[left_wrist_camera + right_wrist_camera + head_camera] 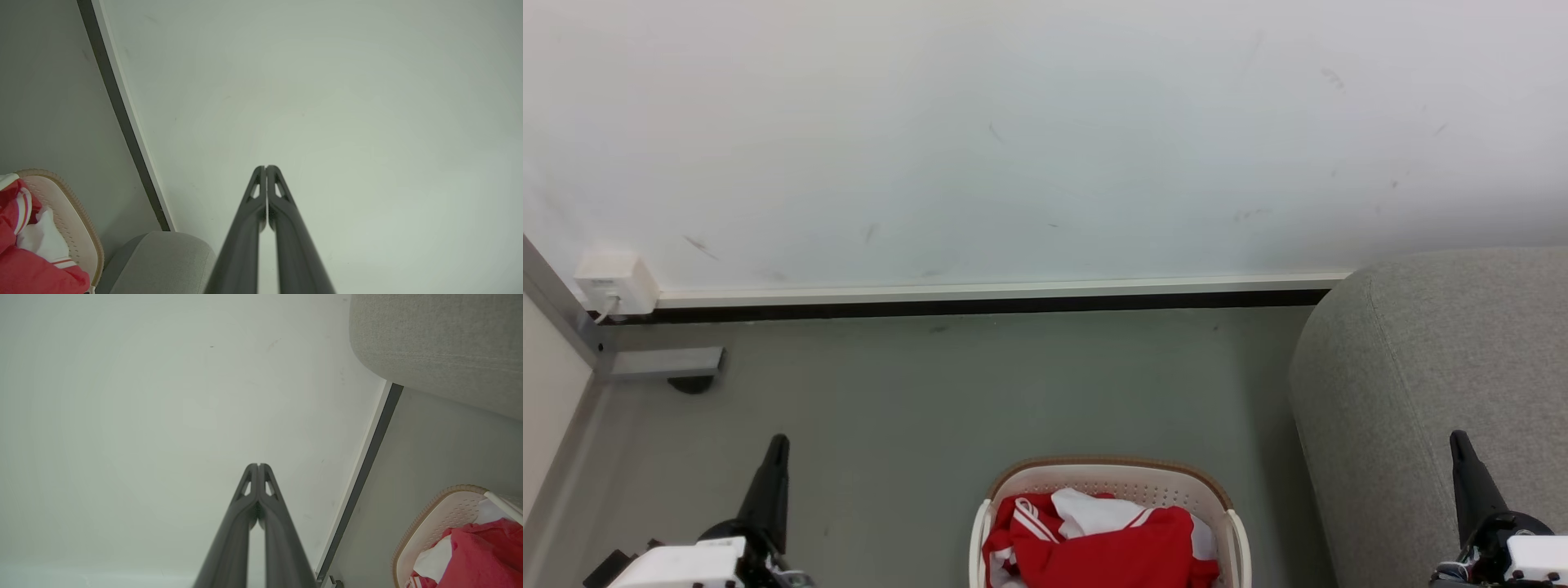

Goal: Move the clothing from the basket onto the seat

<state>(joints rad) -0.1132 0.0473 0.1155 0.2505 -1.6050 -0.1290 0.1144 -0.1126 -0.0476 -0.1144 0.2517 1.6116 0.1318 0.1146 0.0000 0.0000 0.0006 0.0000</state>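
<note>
Crumpled red clothing [1119,555], white stripes, perhaps several pieces, in basket [1152,488].

a plain indoor room, home-like: grey sofa [1437,384], laundry basket [1107,482], grey floor [947,392], scuffed white wall [1013,139].

A white socket box [615,282] sits on the scuffed wall [1045,139] above grey floor [931,392].
</note>
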